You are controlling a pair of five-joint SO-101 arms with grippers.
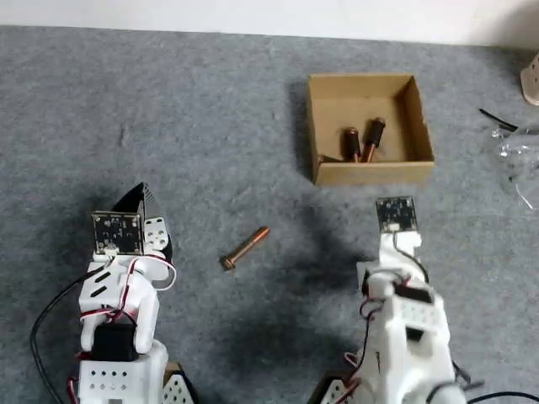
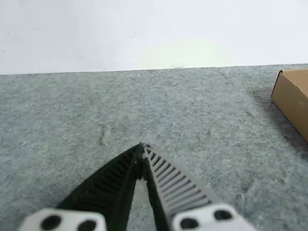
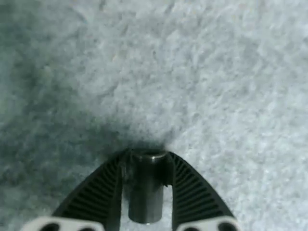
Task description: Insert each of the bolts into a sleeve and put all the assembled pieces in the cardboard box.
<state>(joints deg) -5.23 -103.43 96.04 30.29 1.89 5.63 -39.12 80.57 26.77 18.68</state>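
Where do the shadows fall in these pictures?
High view: the cardboard box throws shadow to its left, and a dark patch lies on the carpet right of the bolt. Right wrist view: shadow pools just ahead of the sleeve in the right gripper.

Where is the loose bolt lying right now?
In the high view the bolt lies on the grey mat near the middle, right of the left gripper and apart from the cardboard box.

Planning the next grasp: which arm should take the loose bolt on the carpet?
Left. The left gripper is shut, empty, and looks nearer the bolt; the right gripper holds a sleeve.
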